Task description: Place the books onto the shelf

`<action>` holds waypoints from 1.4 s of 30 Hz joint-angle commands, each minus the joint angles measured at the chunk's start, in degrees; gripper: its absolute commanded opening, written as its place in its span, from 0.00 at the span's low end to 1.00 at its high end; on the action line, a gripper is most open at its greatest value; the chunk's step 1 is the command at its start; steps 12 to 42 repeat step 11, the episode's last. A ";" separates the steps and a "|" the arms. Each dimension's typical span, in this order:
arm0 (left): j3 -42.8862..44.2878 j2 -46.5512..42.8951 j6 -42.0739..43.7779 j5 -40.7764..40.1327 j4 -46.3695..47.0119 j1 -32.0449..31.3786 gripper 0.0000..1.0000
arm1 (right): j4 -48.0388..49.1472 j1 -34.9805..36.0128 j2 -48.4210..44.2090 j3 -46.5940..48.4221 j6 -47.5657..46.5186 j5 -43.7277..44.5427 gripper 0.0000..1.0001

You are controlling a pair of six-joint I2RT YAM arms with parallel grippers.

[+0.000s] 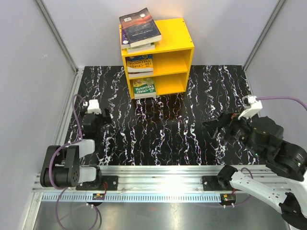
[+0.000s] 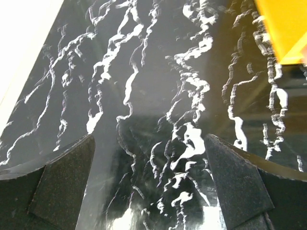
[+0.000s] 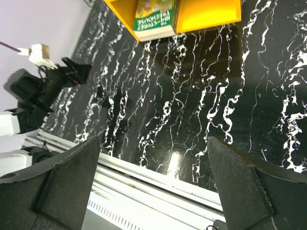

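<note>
Left tool (image 2: 149,143) and right tool (image 3: 154,141) hung wide open and empty about midway between the surface's (image 1: 182,124) near and far edges. At the far edge, books (image 1: 140,26) filled the left side of the shelf (image 1: 170,36): stacked on top and in both compartments. No loose book showed, so the task looked finished.

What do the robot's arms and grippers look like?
Both the left arm and right arm are mostly black with white links. Each wrist carries a white block on a purple cable. The left gripper and right gripper have black fingers with grainy pads.
</note>
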 commanded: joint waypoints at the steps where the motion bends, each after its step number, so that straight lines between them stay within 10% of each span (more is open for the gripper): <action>1: -2.84 1.05 1.52 4.43 17.01 1.35 0.99 | 1.96 -0.12 3.34 2.02 -0.69 0.30 1.00; 42: -3.81 1.68 1.08 2.23 19.23 1.26 0.99 | 7.24 -0.21 8.44 1.58 -3.14 2.67 1.00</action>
